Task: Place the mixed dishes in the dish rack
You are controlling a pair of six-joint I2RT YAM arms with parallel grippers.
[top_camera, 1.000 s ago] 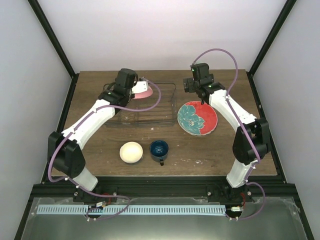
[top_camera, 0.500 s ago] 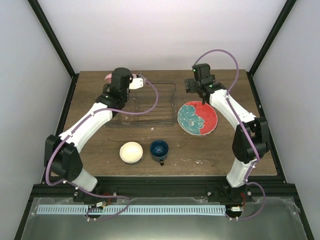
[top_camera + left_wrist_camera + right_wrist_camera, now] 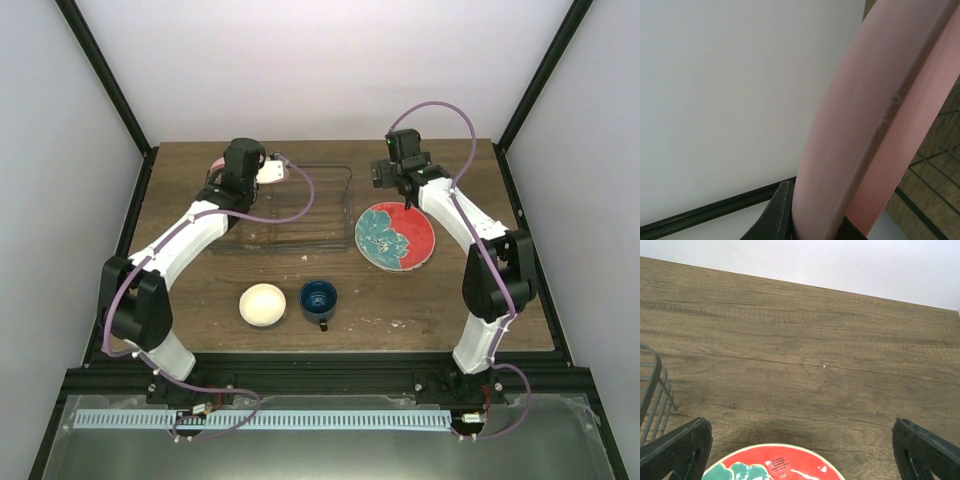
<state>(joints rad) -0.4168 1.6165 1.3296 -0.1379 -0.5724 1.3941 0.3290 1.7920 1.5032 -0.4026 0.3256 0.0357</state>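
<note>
While the left jaws pinch the pink plate [image 3: 875, 115] by its rim, holding it on edge at the far-left corner of the rack [image 3: 350, 205], I judge this step to be loading that plate. Next I'd have to line it up with a divider slot and lower it before letting go. The right jaws hang wide apart over the red plate's [image 3: 395, 237] far edge. The mug [image 3: 319, 298] and bowl [image 3: 263, 304] wait on the table [image 3: 440, 300].
</note>
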